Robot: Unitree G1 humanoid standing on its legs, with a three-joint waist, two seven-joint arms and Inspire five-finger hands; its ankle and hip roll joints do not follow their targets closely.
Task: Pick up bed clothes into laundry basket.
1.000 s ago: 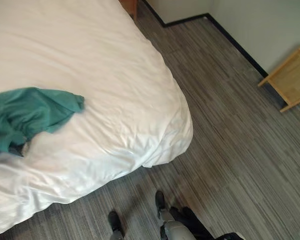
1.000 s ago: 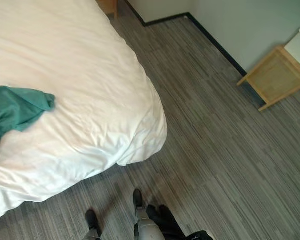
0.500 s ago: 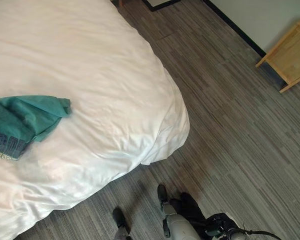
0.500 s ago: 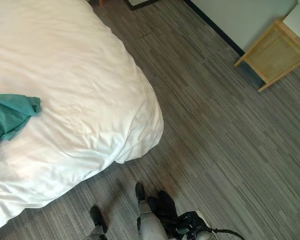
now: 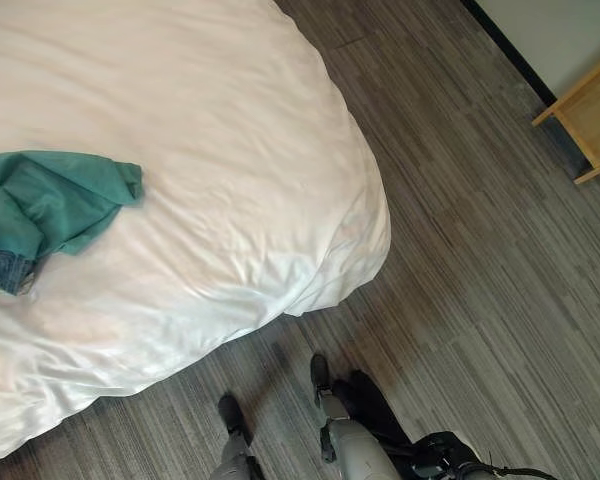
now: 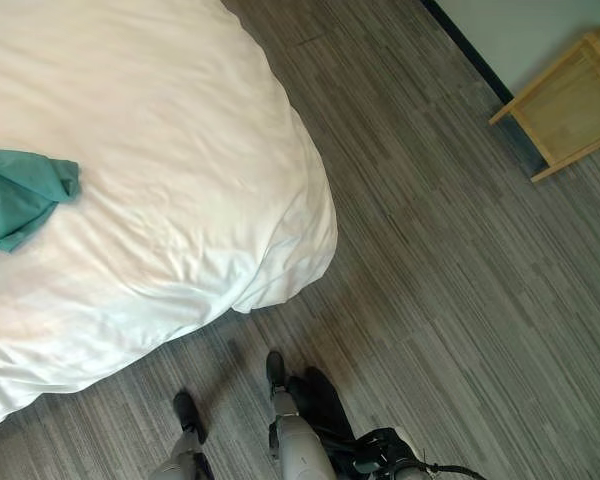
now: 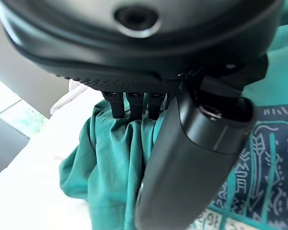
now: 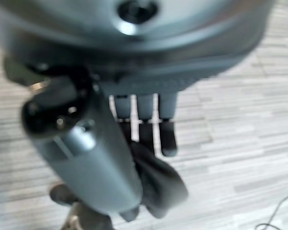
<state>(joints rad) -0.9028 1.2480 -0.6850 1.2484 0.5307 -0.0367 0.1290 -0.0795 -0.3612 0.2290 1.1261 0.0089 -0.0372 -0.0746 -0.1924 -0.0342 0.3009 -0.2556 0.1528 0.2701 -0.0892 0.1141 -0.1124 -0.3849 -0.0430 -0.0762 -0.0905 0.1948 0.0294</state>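
A white-covered bed [image 5: 200, 150] is filling the upper left of the head views, its rounded corner hanging toward the middle of the frame. A crumpled teal garment [image 5: 50, 205] is lying on the bed at the left edge of the frame, with a dark blue patterned patch [image 5: 5, 270] showing at its lower end. Grey striped floor [image 5: 480, 250] is running across the right and bottom of the frame. A light wooden piece of furniture [image 6: 565, 105] is standing in the upper right corner, by the wall's dark skirting.

In the left wrist view, the left hand [image 7: 192, 158] is hanging right over the teal garment [image 7: 110, 163]. Its fingers [image 7: 132, 103] are pointing straight down in a close row toward the folds, and the thumb is jutting forward alongside them. Nothing is pinched between them that I can make out; whether the fingertips are touching the cloth is unclear. The patterned blue print [image 7: 264, 158] is sitting just beside the thumb.

In the right wrist view, the right hand [image 8: 86, 153] is hanging over the floor [image 8: 240, 143], well away from the bed. Its fingers [image 8: 146, 122] are curled closed side by side, holding a dark cloth.
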